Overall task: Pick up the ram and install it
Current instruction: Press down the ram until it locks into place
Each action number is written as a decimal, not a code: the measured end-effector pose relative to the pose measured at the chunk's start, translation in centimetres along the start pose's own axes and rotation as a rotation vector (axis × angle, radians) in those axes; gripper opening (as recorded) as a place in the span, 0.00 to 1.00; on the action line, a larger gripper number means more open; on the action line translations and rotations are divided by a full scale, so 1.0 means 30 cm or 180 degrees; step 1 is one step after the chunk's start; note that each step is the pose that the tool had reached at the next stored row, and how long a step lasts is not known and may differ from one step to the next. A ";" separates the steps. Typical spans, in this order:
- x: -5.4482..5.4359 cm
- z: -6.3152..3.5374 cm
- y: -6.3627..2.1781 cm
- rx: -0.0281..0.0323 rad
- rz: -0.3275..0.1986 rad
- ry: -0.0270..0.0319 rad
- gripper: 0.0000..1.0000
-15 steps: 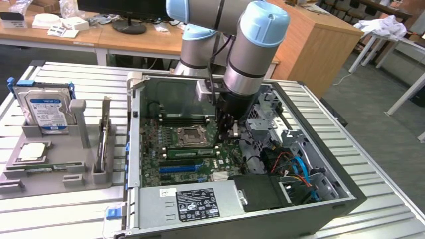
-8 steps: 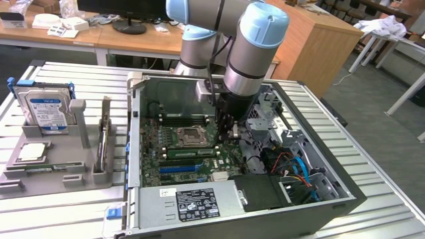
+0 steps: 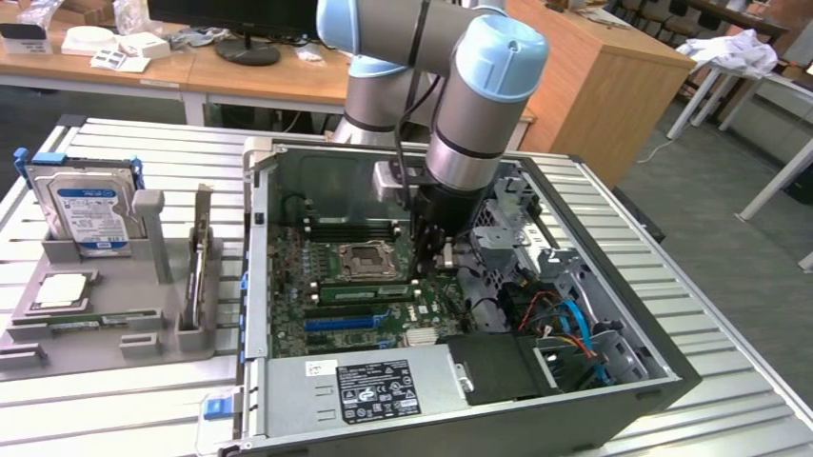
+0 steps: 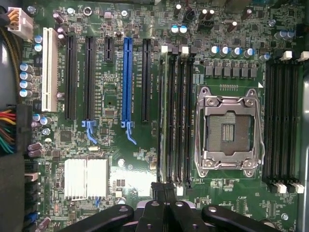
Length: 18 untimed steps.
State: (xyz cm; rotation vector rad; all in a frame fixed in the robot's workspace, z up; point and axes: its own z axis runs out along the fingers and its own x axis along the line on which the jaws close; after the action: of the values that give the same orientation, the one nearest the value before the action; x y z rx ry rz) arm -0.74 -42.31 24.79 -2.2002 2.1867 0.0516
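Note:
The ram (image 3: 362, 291) is a long green stick standing on edge in the outermost of the black slots beside the CPU socket (image 3: 362, 257), inside the open computer case. From the wrist camera I look down on the ram's (image 4: 164, 116) thin top edge in that slot, with empty black slots beside it. My gripper (image 3: 429, 249) hangs over the motherboard just beyond the end of these slots. Its black fingers (image 4: 164, 193) are shut together with nothing between them, a little clear of the stick's near end.
A grey fixture (image 3: 114, 314) at the exterior view's left holds a silver hard drive (image 3: 87, 205). The case walls (image 3: 254, 248), drive cage and coloured cables (image 3: 565, 319) surround the board. A power supply (image 3: 368, 381) sits at the front. A second slot bank (image 4: 282, 116) flanks the socket.

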 end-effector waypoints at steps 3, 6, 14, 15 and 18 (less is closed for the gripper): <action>0.000 0.000 0.000 0.0000 0.0000 0.0001 0.11; 0.000 0.005 0.000 0.0002 0.0000 -0.0001 0.11; 0.001 0.022 0.000 0.0001 0.0000 0.0000 0.11; 0.001 0.023 0.000 0.0001 0.0000 0.0000 0.11; -0.006 0.024 0.000 0.0001 0.0001 -0.0001 0.11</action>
State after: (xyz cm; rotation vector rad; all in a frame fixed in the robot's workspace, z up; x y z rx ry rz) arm -0.75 -42.10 24.08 -2.1996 2.1867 0.0514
